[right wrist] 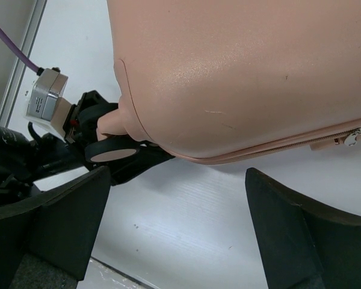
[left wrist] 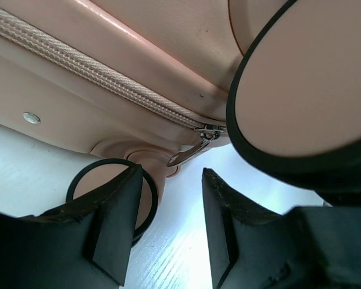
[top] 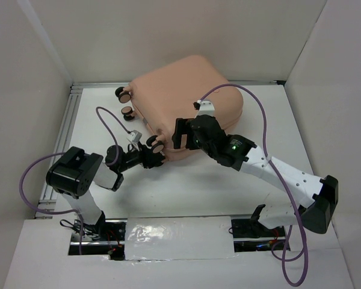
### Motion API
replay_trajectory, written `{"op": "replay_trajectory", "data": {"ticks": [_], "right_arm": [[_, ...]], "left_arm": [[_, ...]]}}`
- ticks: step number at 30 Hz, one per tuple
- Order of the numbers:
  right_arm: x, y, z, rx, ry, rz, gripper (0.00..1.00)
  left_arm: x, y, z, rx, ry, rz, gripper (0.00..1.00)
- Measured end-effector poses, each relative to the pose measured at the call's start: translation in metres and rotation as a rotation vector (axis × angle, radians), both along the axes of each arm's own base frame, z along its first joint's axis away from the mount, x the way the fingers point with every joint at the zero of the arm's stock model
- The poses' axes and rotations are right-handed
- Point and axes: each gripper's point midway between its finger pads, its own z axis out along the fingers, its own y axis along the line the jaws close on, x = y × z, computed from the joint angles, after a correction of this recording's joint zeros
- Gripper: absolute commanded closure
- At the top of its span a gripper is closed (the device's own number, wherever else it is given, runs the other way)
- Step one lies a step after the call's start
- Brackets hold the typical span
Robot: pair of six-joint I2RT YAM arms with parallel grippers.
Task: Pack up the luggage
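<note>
luggage [top: 186, 96] zipped shut, lying on its broad side at far-centre of the table [top: 186, 192]. Long axis runs diagonally: wheel end points to table's left-near side, other end to table's far right. Left gripper [left wrist: 171, 180] sits at the near wheel [top: 157, 144] corner, fingers part open, nothing held; zipper pull [left wrist: 189, 153] hangs just ahead of the gap, touching neither finger. Right gripper [right wrist: 177, 180] is at the near edge, fingers spread wide, empty, shell just beyond the tips.

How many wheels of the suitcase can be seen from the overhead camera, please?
4, all on the left edge of the luggage: two far wheels, two near wheels by the left gripper. None appears hidden.
</note>
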Motion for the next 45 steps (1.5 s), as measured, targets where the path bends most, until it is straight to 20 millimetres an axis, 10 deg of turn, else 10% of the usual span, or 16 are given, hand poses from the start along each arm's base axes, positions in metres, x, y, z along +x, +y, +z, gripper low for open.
{"op": "replay_trajectory", "data": {"ticks": [16,37,45], "right_arm": [[0.001,-0.001,0.000,-0.002,-0.003,-0.005,0.01],[0.000,0.001,-0.006,-0.010,0.009,0.001,0.01],[0.002,0.005,-0.017,-0.033,0.030,0.007,0.01]], "left_arm": [[0.004,-0.007,0.001,0.006,0.019,-0.033,0.66],[0.004,-0.011,0.016,-0.015,-0.005,-0.123,0.57],[0.000,-0.014,0.020,-0.027,-0.002,-0.161,0.83]]}}
